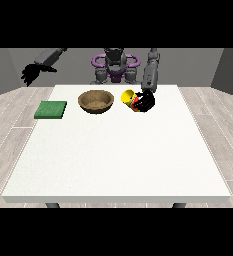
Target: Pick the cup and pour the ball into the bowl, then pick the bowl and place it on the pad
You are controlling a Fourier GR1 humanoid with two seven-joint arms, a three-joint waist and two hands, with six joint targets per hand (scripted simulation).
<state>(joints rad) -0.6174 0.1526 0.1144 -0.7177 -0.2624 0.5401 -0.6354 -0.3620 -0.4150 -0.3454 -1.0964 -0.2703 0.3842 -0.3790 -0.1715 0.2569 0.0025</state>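
Hand at the view's right (146, 101) wrapped round the tilted yellow cup (127, 96), short of the bowl (95, 101) — ball may spill onto the bench (118, 155)

one cup (127, 96), one bowl (95, 101), one pad (51, 110)

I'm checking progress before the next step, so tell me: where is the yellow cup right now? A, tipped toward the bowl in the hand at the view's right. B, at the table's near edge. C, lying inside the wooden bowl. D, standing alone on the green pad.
A: the yellow cup is tilted with its mouth toward the bowl, held by the hand at the view's right; the green pad is bare.
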